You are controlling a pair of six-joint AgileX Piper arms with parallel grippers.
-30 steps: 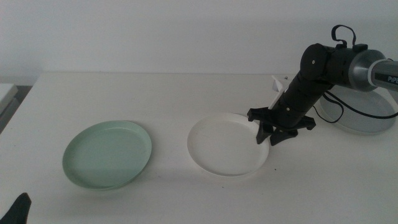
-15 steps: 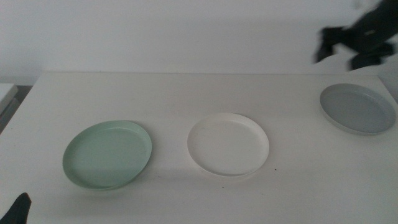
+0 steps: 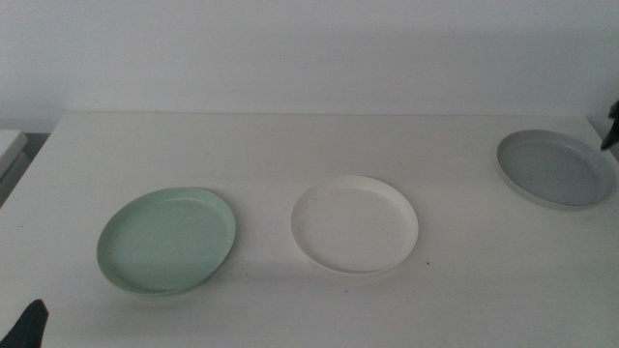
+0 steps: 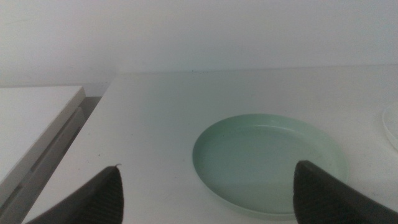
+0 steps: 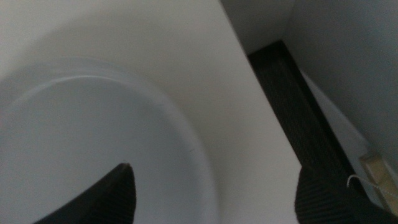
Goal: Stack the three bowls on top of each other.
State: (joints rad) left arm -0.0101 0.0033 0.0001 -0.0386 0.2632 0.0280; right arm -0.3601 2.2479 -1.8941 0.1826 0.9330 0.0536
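Three bowls lie apart on the white table: a mint green bowl [image 3: 166, 240] at the left, a white bowl [image 3: 355, 224] in the middle and a grey bowl [image 3: 556, 168] at the far right. My left gripper [image 4: 208, 167] waits fairly high near the front left corner, open, facing the mint bowl [image 4: 270, 162] with nothing between its jaws. My right gripper [image 5: 214, 171] hovers open above the grey bowl [image 5: 93, 143] near the table's right edge, holding nothing. Only a dark tip of the right arm [image 3: 611, 126] shows in the middle view.
A second white surface [image 4: 37, 124] stands beside the table's left edge, with a narrow gap between them. Past the table's right edge runs a dark strip of floor [image 5: 298, 106]. A plain wall closes off the back.
The right arm pulled away from the white bowl's right rim, rising and swinging right until it is almost out of the middle view. The white bowl stays where it was.
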